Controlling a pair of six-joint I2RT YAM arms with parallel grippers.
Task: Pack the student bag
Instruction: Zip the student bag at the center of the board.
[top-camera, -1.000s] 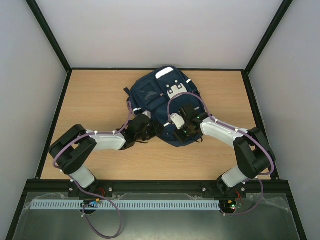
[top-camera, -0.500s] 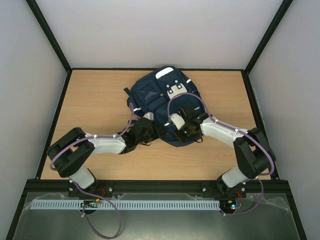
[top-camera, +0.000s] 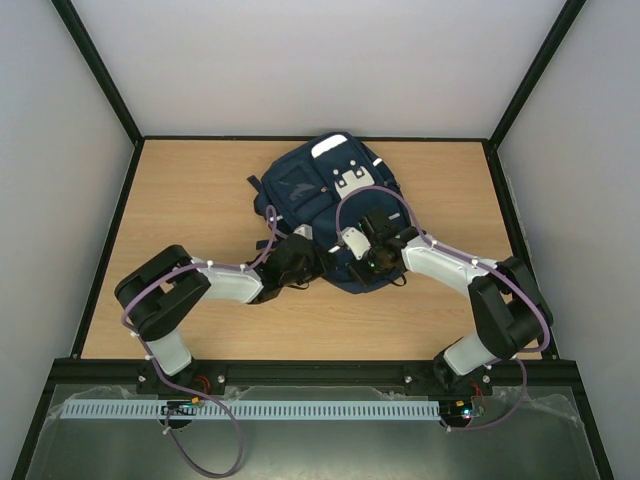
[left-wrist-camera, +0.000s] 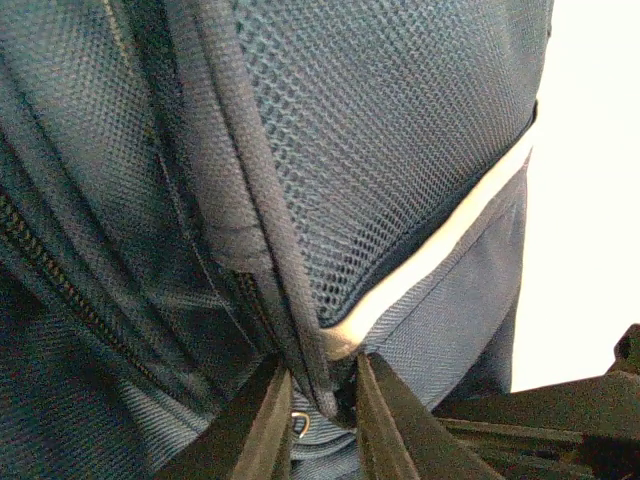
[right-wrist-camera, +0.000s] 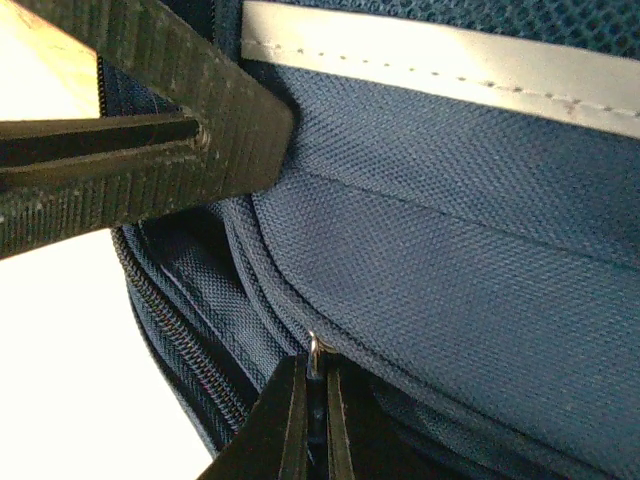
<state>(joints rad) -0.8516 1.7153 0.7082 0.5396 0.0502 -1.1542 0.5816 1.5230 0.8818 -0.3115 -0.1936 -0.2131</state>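
Observation:
The student bag (top-camera: 322, 186), navy with white stripes and a grey-white patch, lies in the middle of the table. My left gripper (top-camera: 303, 256) is at its near left edge. In the left wrist view its fingers (left-wrist-camera: 384, 408) pinch a piped seam (left-wrist-camera: 300, 340) beside the mesh pocket (left-wrist-camera: 400, 130), with a small metal ring just below. My right gripper (top-camera: 366, 262) is at the bag's near edge. In the right wrist view it (right-wrist-camera: 315, 385) is shut on a zipper pull (right-wrist-camera: 314, 350), next to the zipper track (right-wrist-camera: 175, 335). The left gripper's ribbed finger (right-wrist-camera: 190, 85) shows close above it.
The wooden table (top-camera: 190, 210) is boxed in by a black frame (top-camera: 110, 230) and white walls. Purple cables loop over both arms. The right arm's elbow (top-camera: 510, 305) stands near the right frame edge.
The left arm has reached right towards the bag, and its jaws have narrowed onto the seam. The right gripper has stayed shut in the same place.

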